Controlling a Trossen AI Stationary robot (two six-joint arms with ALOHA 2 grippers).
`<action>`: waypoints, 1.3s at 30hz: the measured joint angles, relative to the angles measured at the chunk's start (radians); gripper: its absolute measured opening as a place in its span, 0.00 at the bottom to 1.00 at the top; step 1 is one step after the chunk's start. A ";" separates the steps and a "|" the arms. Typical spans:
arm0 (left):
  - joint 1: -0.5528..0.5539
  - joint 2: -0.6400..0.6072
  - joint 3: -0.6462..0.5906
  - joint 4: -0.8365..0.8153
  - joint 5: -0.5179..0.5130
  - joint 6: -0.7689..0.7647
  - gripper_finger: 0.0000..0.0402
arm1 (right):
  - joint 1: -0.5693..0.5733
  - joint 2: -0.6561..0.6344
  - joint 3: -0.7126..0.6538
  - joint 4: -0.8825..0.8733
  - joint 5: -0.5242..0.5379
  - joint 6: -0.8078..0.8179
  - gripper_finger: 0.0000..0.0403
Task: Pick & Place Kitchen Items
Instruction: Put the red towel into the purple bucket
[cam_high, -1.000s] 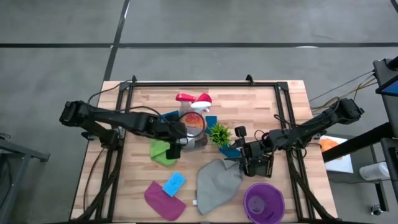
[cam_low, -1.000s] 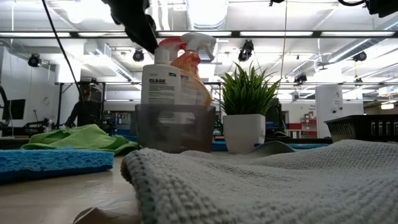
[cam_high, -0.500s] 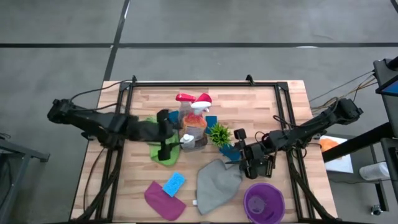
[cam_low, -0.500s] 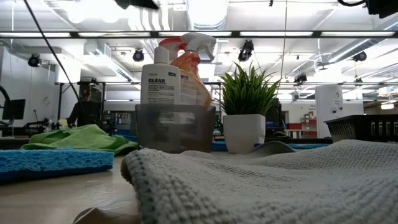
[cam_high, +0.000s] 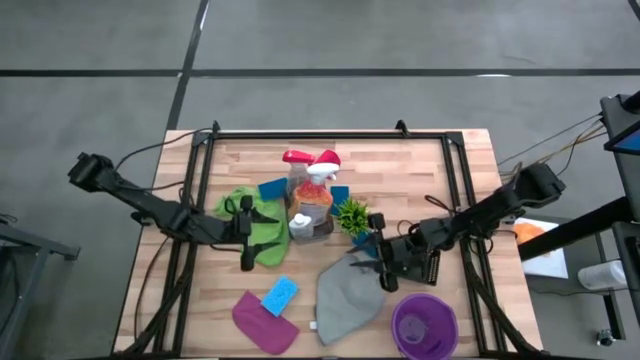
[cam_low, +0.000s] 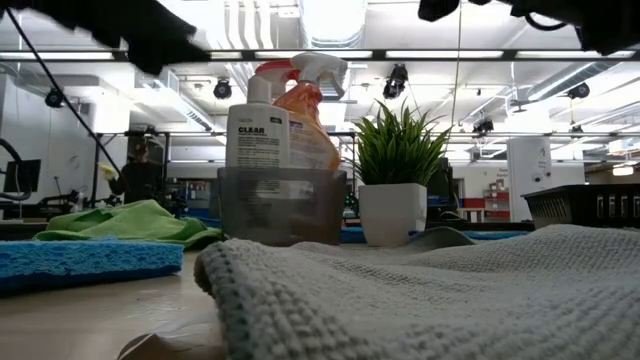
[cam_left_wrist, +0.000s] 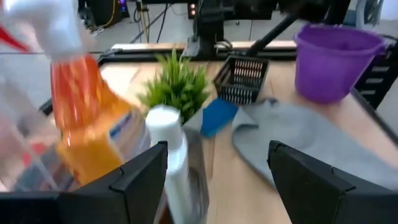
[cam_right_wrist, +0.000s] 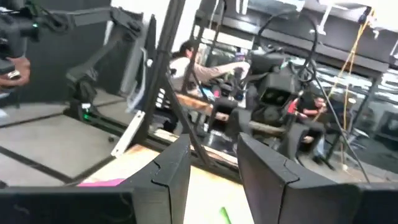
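Wooden slatted tabletop (cam_high: 420, 170): the left gripper (cam_high: 247, 232) (fingers spread, empty) is positioned over the crumpled green cloth (cam_high: 258, 228), drawing back from the white bottle in the clear bin.

- In the low view the grey cloth (cam_low: 420, 290) fills the foreground, runs off the lower and right edges, and hides the table behind it.
- The blue sponge (cam_low: 90, 258) there is cut by the left edge.
- Dark arm parts along the top edge are blurred; which arm each belongs to cannot be told.
- In the left wrist view the orange spray bottle (cam_left_wrist: 90, 127), just ahead of the left gripper (cam_left_wrist: 217, 180), is blurred, its trigger cut off at the top edge.
- The clear bin (cam_left_wrist: 25, 155) beside it is smeared.
- The right gripper (cam_right_wrist: 214, 168) faces a blurred room; its people (cam_right_wrist: 186, 62) are indistinct.
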 joint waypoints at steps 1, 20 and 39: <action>0.000 0.000 -0.029 0.026 0.000 0.000 0.69 | 0.000 -0.008 0.012 -0.028 0.020 0.000 0.31; -0.014 -0.035 -0.128 0.095 0.023 0.027 0.70 | 0.043 0.017 0.213 -0.574 0.257 0.144 0.57; -0.014 -0.035 -0.129 0.086 0.029 0.000 0.70 | 0.229 0.289 0.554 -0.738 0.245 0.186 0.88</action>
